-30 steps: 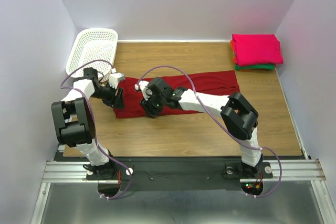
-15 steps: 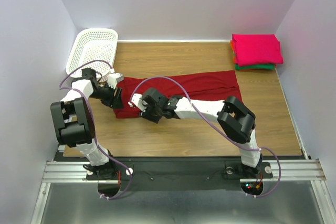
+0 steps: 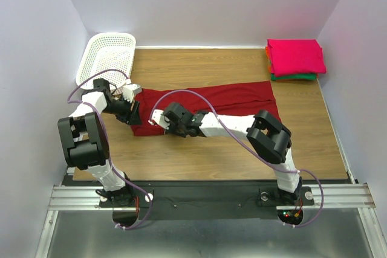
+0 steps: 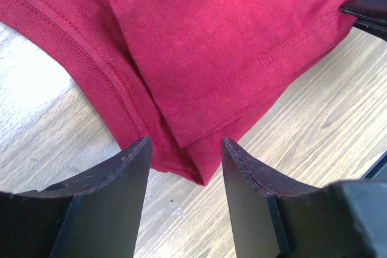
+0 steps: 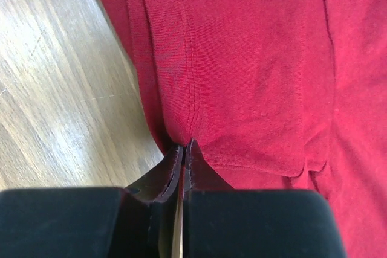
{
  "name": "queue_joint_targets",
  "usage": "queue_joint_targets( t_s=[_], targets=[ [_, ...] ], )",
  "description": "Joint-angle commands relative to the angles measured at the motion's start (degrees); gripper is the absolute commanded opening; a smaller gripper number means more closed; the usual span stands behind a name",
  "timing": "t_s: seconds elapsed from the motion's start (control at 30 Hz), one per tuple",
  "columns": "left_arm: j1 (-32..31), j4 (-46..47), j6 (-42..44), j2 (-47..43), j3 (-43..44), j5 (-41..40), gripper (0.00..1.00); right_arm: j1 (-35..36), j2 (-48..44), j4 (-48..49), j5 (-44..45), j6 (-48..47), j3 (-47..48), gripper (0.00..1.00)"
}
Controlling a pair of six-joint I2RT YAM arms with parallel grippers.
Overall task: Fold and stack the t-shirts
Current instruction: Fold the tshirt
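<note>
The dark red t-shirt [image 3: 242, 98] lies folded into a long band across the middle of the wooden table [image 3: 199, 149]. My left gripper [image 3: 134, 113] is open over the band's left end; in the left wrist view its jaws [image 4: 184, 143] straddle the folded corner of the shirt [image 4: 211, 40]. My right gripper [image 3: 158, 119] sits low at the near-left edge of the shirt. In the right wrist view it is shut [image 5: 183, 144], pinching the shirt's edge [image 5: 254, 58] by a seam. The pink, orange and green folded shirts [image 3: 295, 57] are stacked at the far right.
A white lattice basket [image 3: 106, 58] stands at the far left corner, just behind my left arm. The two grippers are close together at the shirt's left end; a dark tip of the right gripper [image 4: 369, 10] shows in the left wrist view. White walls enclose the table.
My right gripper has moved left along the shirt's near edge, closer to the left end. My left gripper has barely moved.
</note>
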Motion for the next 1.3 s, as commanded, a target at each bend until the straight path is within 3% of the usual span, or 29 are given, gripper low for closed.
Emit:
queue_joint_targets(
  t_s=[0.0, 0.6, 1.27],
  targets=[
    [0.3, -1.6, 0.9, -1.5, 2.1, 1.9, 0.61, -0.3, -0.9, 1.7, 1.8, -1.0, 2.9, 0.01],
    [0.4, 2.8, -3.5, 2.7, 9.8, 3.9, 0.63, -11.0, 8.7, 1.9, 2.3, -4.9, 21.8, 0.01],
    [-1.5, 13.3, -11.7, 6.6, 13.4, 2.8, 0.64, -15.3, 18.9, 2.0, 7.3, -0.7, 28.8, 0.01]
  ],
)
